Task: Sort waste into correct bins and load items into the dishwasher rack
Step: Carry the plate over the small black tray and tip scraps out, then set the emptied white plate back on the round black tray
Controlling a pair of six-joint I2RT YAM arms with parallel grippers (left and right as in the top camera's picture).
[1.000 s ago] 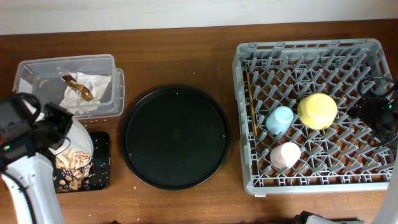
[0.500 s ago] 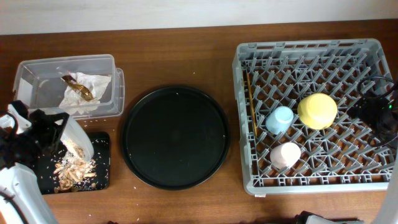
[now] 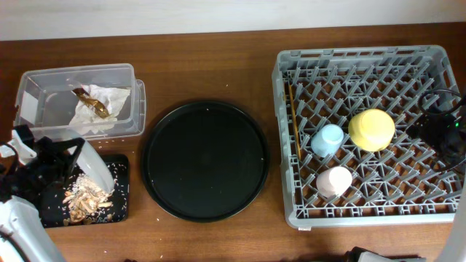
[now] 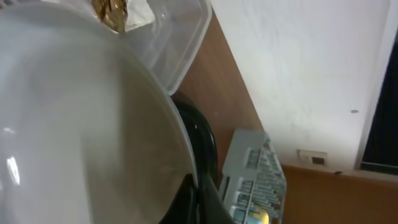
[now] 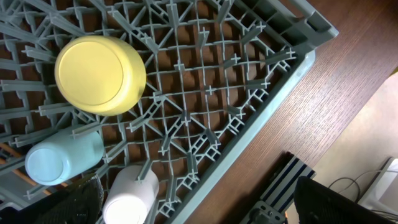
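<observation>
Plate (image 3: 90, 166) tilted in left jaws, over tray (image 3: 121, 211)

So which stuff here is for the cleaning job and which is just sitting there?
For the job: plate, scraps, flat tray, napkin, tub, rack, pink cup, blue cup, bowl, chopsticks.
Just lying about: round tray.

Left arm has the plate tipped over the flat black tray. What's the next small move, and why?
Probably lift the plate clear of the flat black tray and level it, ready for the rack. The food scraps lie heaped on the tray, and the left wrist view shows the plate's face bare, so tipping looks done. The left claw grips its rim.
</observation>
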